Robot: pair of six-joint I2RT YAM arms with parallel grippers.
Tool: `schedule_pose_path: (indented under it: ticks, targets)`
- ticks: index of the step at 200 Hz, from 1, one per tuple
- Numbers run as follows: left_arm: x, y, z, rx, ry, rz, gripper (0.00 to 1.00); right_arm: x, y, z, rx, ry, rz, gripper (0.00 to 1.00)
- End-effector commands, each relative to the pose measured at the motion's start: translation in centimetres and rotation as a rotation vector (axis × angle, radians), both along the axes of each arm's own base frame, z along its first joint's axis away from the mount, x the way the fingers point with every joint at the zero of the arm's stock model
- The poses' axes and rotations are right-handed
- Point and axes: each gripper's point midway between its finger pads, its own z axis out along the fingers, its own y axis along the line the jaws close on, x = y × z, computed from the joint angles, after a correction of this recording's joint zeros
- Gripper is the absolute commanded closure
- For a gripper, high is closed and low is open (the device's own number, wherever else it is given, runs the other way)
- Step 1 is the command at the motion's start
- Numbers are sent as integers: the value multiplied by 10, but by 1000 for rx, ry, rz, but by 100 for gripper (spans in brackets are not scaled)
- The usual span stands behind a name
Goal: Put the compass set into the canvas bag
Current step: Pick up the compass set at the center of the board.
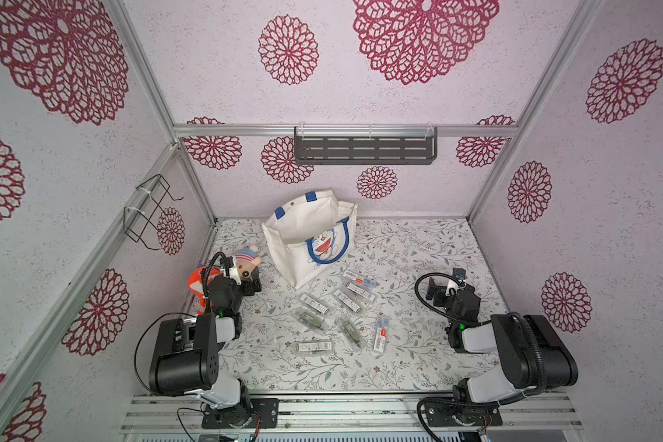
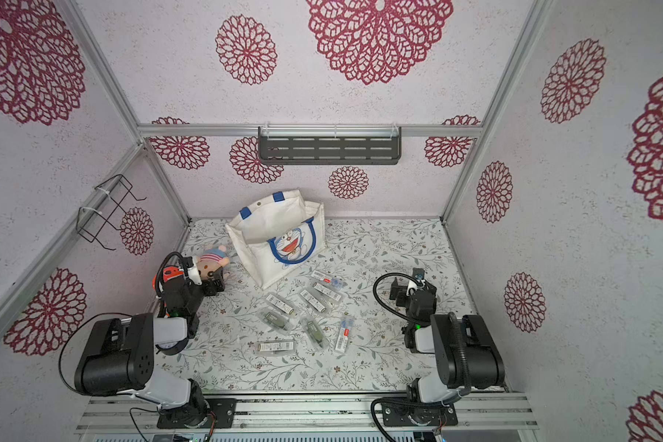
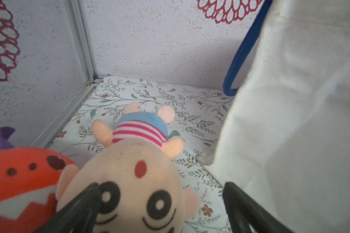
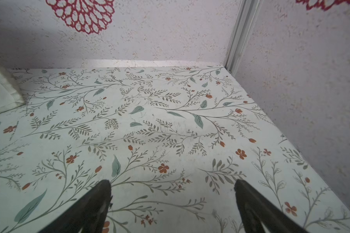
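My left gripper (image 1: 245, 273) and right gripper (image 1: 445, 282) both gape empty; the compass packets (image 1: 314, 304) lie between them, six o'clock from the bag (image 1: 282, 248).

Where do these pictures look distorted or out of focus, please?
Both top views: wide lens splays the frame posts outward, light even, shadows faint. Left wrist view: plush doll and canvas bag soft, too near. Right wrist view: fingers blurred, tabletop sharp.
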Motion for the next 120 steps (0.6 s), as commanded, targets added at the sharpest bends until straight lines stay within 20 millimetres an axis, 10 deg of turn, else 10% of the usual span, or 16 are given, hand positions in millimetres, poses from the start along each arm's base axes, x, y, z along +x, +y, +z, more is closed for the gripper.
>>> schedule_pose_path:
  ticks: [1,120]
  targets:
    - [2,6,4,15,-14,17,2,7,1,16,-12,-59,8,1]
    - [2,5,5,21,-17,22,2,7,1,17,-9,-60,8,1]
